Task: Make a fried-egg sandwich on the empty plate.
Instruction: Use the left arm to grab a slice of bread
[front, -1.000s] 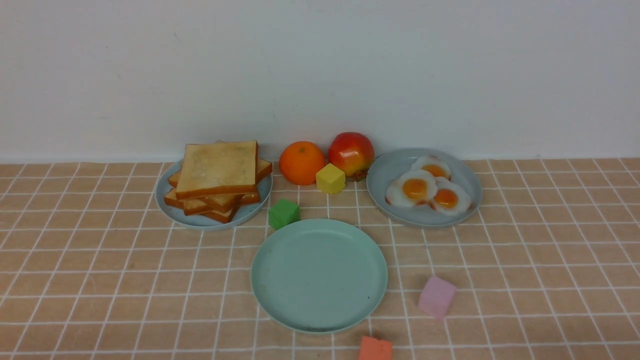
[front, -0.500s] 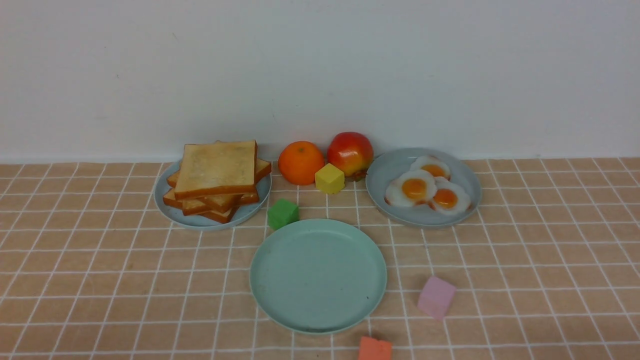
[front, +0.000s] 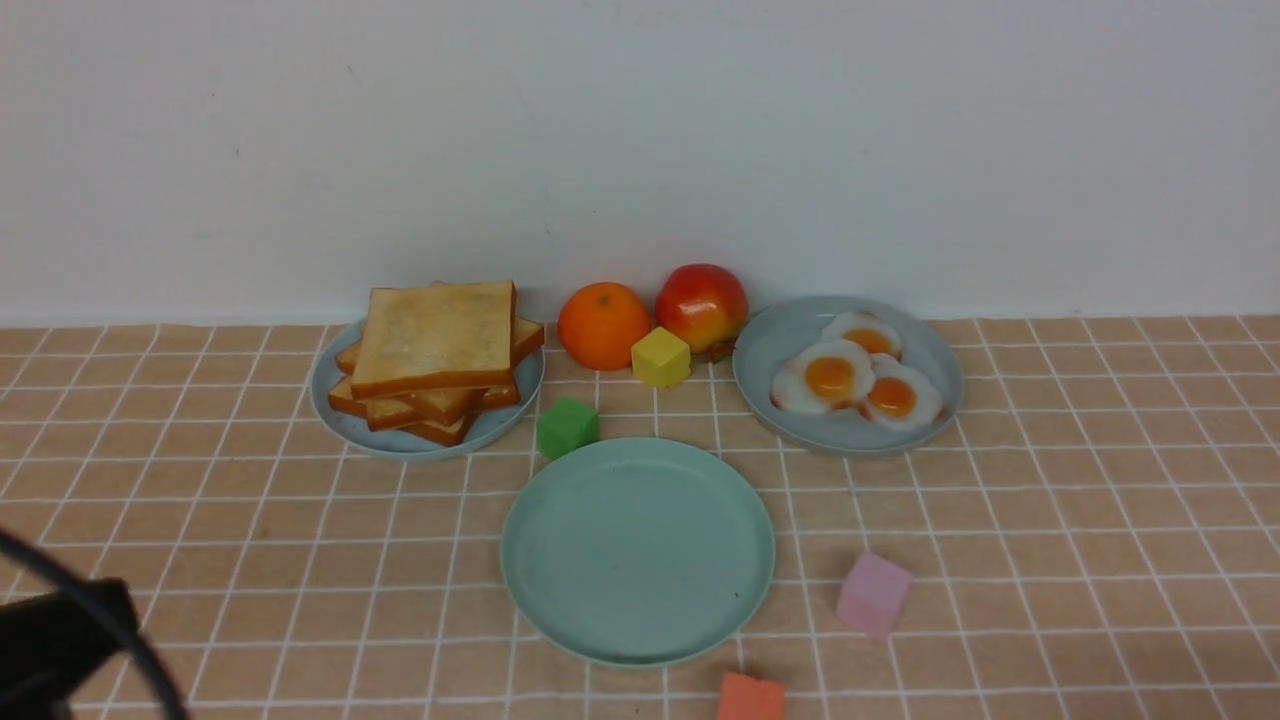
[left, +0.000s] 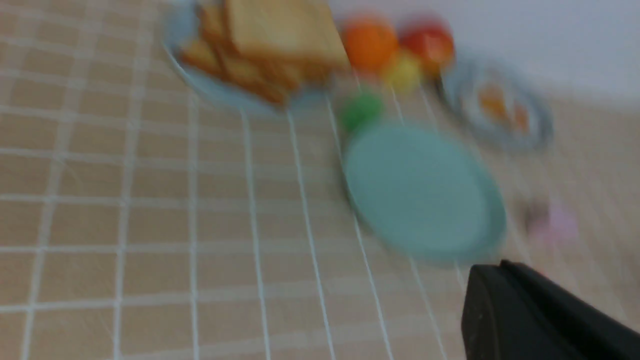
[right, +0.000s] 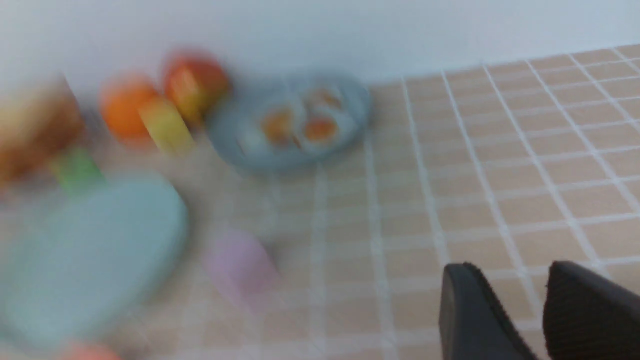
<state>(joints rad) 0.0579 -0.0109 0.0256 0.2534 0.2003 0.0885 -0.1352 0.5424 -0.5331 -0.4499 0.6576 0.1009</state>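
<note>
The square tan toast slices with orange-brown crusts (front: 435, 335) lie ahead of the left black pincer (left: 505, 265), which has just entered the front view, its fingers together; it must open to take bread. The right black pincer (right: 505, 280) stands apart, bare tiled table (front: 1080, 480) beyond it.

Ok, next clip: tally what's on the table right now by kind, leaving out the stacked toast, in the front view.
Plates: 3
Fried eggs: 3
Blocks: 4
Orange: 1
Red-and-yellow fruit: 1
Total: 12
</note>
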